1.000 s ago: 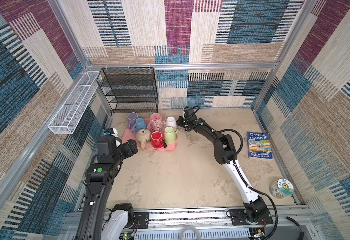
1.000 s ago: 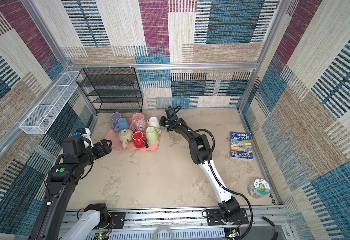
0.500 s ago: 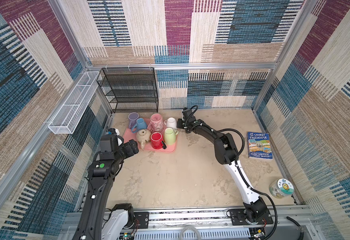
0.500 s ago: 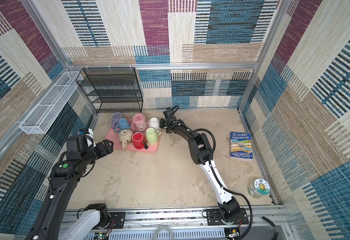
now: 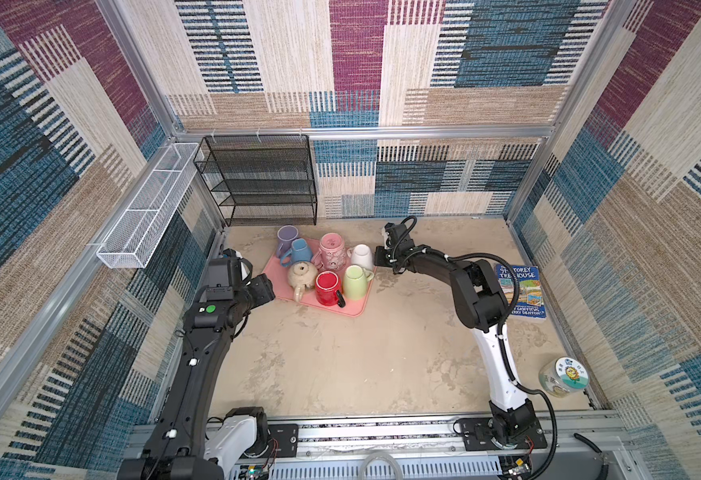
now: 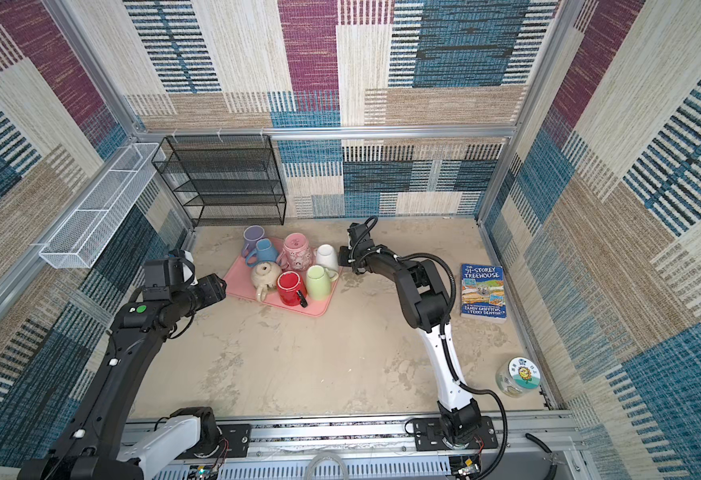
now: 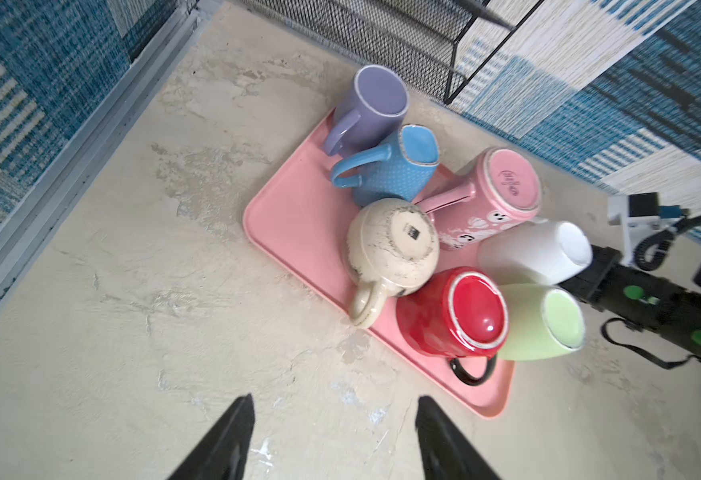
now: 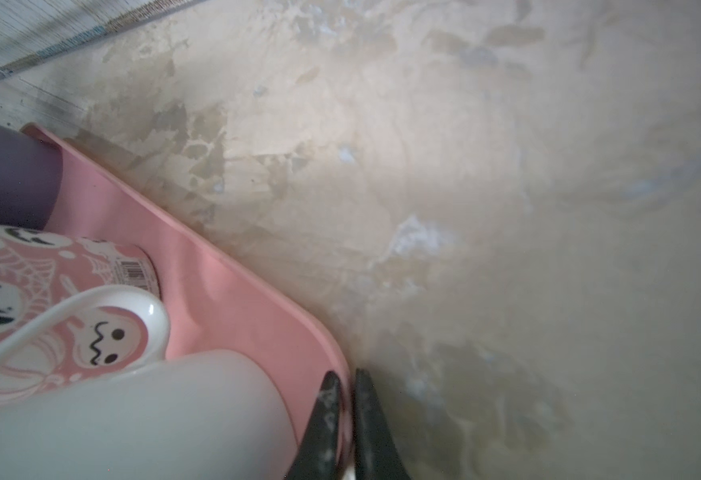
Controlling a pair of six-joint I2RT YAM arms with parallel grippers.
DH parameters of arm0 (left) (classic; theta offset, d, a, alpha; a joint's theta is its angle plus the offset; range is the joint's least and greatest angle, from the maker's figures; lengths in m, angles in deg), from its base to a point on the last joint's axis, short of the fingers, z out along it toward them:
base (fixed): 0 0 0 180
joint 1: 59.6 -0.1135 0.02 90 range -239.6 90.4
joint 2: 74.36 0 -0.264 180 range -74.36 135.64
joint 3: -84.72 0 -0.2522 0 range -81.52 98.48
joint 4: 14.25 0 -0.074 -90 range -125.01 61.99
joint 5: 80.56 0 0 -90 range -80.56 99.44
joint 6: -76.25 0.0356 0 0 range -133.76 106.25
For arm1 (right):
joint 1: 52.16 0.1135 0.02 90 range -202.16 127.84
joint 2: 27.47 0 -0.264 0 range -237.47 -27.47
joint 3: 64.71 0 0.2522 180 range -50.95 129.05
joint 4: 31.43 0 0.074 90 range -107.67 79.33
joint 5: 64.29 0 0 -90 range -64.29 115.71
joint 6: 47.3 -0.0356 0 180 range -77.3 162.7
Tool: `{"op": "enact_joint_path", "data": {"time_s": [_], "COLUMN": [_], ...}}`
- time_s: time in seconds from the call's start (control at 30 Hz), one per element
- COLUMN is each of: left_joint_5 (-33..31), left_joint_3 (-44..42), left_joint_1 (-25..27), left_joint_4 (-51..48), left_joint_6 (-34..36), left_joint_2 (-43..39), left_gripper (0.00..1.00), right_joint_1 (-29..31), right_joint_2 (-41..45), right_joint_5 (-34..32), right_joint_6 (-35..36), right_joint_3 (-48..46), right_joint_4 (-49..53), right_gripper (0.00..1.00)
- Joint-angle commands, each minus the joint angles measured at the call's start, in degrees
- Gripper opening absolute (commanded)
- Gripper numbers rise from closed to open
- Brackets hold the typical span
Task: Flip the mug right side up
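Note:
Several mugs stand bottom up on a pink tray [image 5: 351,309]: purple [image 5: 286,237], blue [image 5: 301,249], pink ghost-print [image 5: 332,249], white [image 5: 361,255], cream [image 5: 302,274], red [image 5: 327,286] and green [image 5: 356,282]. My right gripper [image 8: 345,376] is shut on the tray's rim [image 8: 216,291] at the corner beside the white mug [image 8: 132,415]; in a top view it [image 5: 376,262] sits at the tray's far right corner. My left gripper [image 7: 334,405] is open over bare table, short of the tray's left edge [image 7: 290,216]; in a top view it [image 5: 267,289] points at the cream mug.
A black wire rack [image 5: 261,178] stands against the back wall behind the tray. A white wire basket [image 5: 149,208] hangs on the left wall. A book [image 5: 521,291] lies at the right edge and a lidded jar [image 5: 563,376] sits near the front right corner.
The tray with its mugs has slid to the right and a little nearer, pulled by my right gripper. My left arm has shifted slightly toward the tray.

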Motion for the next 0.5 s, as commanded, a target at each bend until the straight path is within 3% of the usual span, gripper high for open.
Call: {"op": "enact_joint_path", "data": {"time_s": [0.0, 0.2, 0.37, 0.47], "left_joint_5": [-1.63, 0.21, 1.80, 6.04], "left_joint_3": [1.13, 3.81, 9.93, 13.51], "left_joint_1": [-0.06, -0.06, -0.08, -0.08], "left_joint_4": [1.82, 3.72, 4.60, 6.22], "left_joint_6": [2.02, 4.44, 9.27, 12.41], "left_joint_2": [3.35, 11.98, 22.50, 29.13], "left_gripper": [0.62, 0.60, 0.60, 0.59], "right_joint_1": [-2.52, -7.74, -11.26, -12.64], "right_joint_2": [2.89, 8.11, 9.85, 9.92], "right_joint_5": [-1.47, 0.48, 3.36, 5.45], "right_joint_6": [4.59, 6.82, 6.88, 6.83], "right_joint_3": [-5.94, -14.45, -15.53, -15.55], "right_joint_4": [4.84, 2.95, 3.02, 2.42], "right_gripper": [0.00, 0.00, 0.00, 0.00]}}
